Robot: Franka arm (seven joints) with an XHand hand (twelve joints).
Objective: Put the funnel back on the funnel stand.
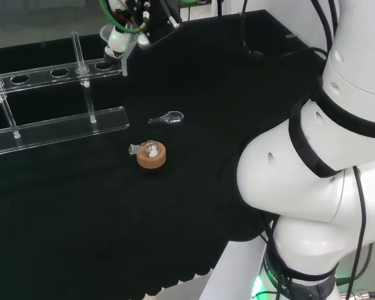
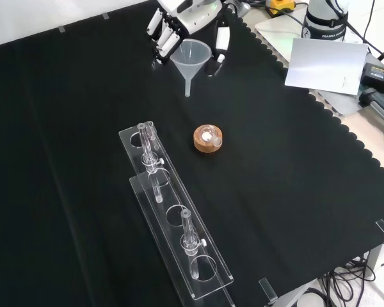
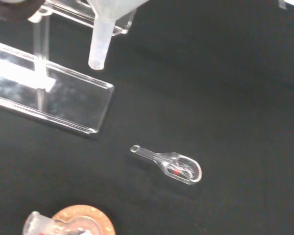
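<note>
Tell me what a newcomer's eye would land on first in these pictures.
First the hand at the top of the front view, curled round a clear funnel held above the cloth with its stem pointing down. Next the clear funnel stand with its row of round holes, lower in that view. Between them a cork ring carries a small flask, and the head view shows a small glass scoop lying nearby.

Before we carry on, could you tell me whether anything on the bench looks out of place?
A small clear scoop lies loose on the cloth, on its side, apart from the rack. The flask on its cork ring looks tipped, neck sideways.
</note>
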